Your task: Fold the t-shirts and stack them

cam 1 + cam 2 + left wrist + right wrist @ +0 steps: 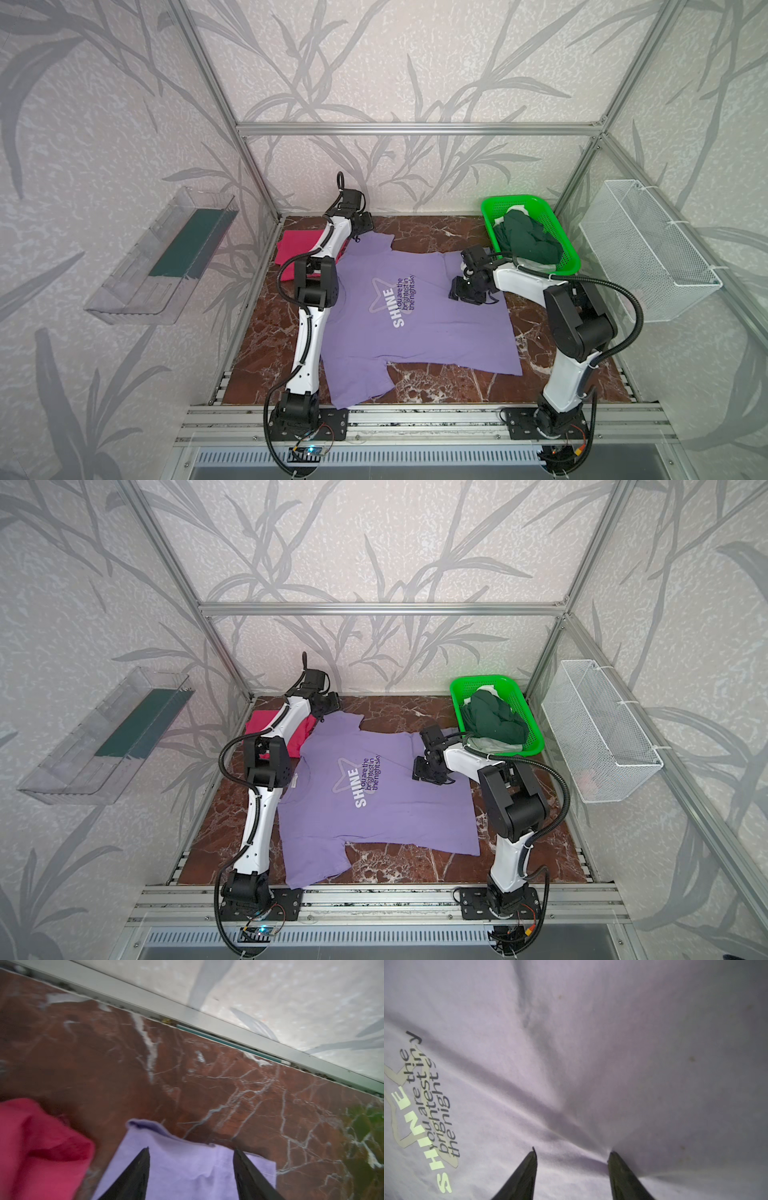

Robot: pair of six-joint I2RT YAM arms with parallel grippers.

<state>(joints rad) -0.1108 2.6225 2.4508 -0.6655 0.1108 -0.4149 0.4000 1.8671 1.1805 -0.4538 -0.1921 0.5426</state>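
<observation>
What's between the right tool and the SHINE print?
Between right tool and SHINE print: only creased lavender t-shirt fabric, seen in the right wrist view.

the left arm (307,345) is stretched far back from its base with the elbow raised, and its wrist is bent down so that the left gripper (191,1150) is pointed low at the far side, the jaws set apart. the right arm (582,324) is folded at the elbow and turned inward toward the middle. the right gripper (572,1151) is angled downward, its jaws likewise spread.
</observation>
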